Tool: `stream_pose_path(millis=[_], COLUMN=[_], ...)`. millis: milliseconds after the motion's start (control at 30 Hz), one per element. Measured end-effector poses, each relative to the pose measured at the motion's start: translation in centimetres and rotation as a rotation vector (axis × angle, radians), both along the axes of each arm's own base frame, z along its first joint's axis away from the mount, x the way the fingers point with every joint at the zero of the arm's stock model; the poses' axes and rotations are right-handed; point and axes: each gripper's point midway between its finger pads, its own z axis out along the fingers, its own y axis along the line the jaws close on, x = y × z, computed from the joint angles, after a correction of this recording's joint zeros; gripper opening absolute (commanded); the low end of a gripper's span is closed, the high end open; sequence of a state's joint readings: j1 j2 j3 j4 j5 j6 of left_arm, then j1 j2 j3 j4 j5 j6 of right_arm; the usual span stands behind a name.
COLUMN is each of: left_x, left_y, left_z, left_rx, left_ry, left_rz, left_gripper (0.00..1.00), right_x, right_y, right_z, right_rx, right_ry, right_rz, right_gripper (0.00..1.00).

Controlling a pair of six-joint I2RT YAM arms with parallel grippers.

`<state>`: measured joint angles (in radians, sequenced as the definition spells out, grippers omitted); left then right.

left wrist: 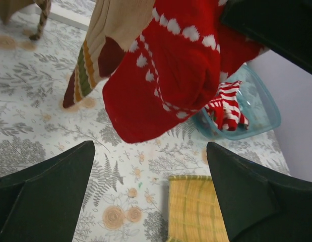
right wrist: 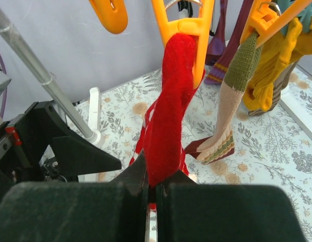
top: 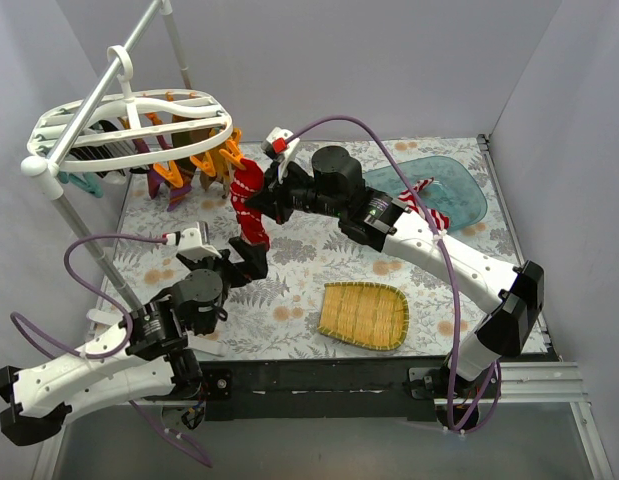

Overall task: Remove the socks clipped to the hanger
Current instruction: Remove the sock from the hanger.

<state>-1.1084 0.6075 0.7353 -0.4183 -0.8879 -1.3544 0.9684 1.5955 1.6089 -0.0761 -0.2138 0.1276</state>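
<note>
Room is tightest at the far left, where the large white plastic oval hanger [top: 189, 100] hangs off a grey-white pole stand [top: 82, 235] close to the left wall, with small socks crowding its orange and teal clips above the fern-printed tablecloth [top: 289, 300]. Below and right of it, the left gripper [top: 251, 260] sits well above the table with its black fingers [left wrist: 45, 196] spread wide and nothing between them. The red knitted sock with white flecks [top: 254, 228] is just ahead of it. That sock hangs from an orange plastic clip [right wrist: 183, 30] at the frame's right end, and the right gripper [top: 261, 202] is clamped tight on its middle. Mid-table is open. A woven yellow bamboo tray [top: 364, 315] lies near the front edge, and a clear teal plastic tray [top: 464, 190] at the far right holds a red-and-white striped sock [top: 426, 205]. The right wrist view shows the clip biting the sock's top, with a beige sock with striped cuff [right wrist: 224, 121] and a mustard-yellow sock [right wrist: 271, 75] just beside it. Only the left wrist view shows the red sock's rounded lower end.
</note>
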Motion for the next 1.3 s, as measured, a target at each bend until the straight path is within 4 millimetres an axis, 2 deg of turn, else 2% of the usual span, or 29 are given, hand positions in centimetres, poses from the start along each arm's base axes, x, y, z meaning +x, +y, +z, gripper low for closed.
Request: stream_pose_path(millis=[233,467,600,667,700,733,833,867,933,1033,1067,1167,1300], left_x=[1.3,2.2,3.1,3.4,3.5,3.6,3.8,3.8,3.9,3.9,3.9,3.9,3.8], left_y=[-1.0,-0.9,-1.3,-1.6,-1.7,-1.7,-1.5,-1.4,-1.4,-1.4,-1.4,-1.3,-1.3], left_z=[1.0,2.3,2.4,2.0,1.8,1.5,1.2,1.3,1.5,1.6,1.5,1.1,0.1], left_rx=[0.061,0.061,0.072,0.077,0.082,0.085,0.088,0.085,0.076,0.073,0.074,0.084,0.103], left_ry=[-0.068,-0.143,-0.155,-0.159,-0.160,-0.162,-0.168,-0.170,-0.175,-0.176,-0.174,-0.163,-0.136], left_rz=[0.016,0.064,0.092,0.100,0.102,0.105,0.121,0.125,0.131,0.135,0.135,0.137,0.137], left_gripper=[0.97,0.97,0.93,0.86,0.82,0.67,0.34,0.16,0.00,0.00,0.00,0.00,0.00], right_x=[-0.9,-1.6,-2.0,-2.3,-2.3,-2.4,-2.6,-2.6,-2.7,-2.7,-2.8,-2.5,-2.0], right_y=[0.2,0.3,0.4,0.4,0.4,0.4,0.5,0.5,0.5,0.5,0.5,0.5,-0.2], right_z=[0.0,0.5,0.7,0.7,0.7,0.7,0.8,0.8,0.8,0.8,0.8,0.8,0.2], right_rx=[0.002,0.017,0.024,0.026,0.027,0.028,0.030,0.031,0.031,0.031,0.032,0.035,0.028], right_ry=[0.017,0.038,0.050,0.059,0.062,0.064,0.069,0.070,0.071,0.076,0.080,0.085,0.081], right_rz=[0.046,0.087,0.108,0.119,0.122,0.126,0.136,0.138,0.140,0.142,0.141,0.126,0.078], right_gripper=[0.01,0.01,0.01,0.01,0.01,0.01,0.01,0.01,0.02,0.28,0.44,0.64,0.67])
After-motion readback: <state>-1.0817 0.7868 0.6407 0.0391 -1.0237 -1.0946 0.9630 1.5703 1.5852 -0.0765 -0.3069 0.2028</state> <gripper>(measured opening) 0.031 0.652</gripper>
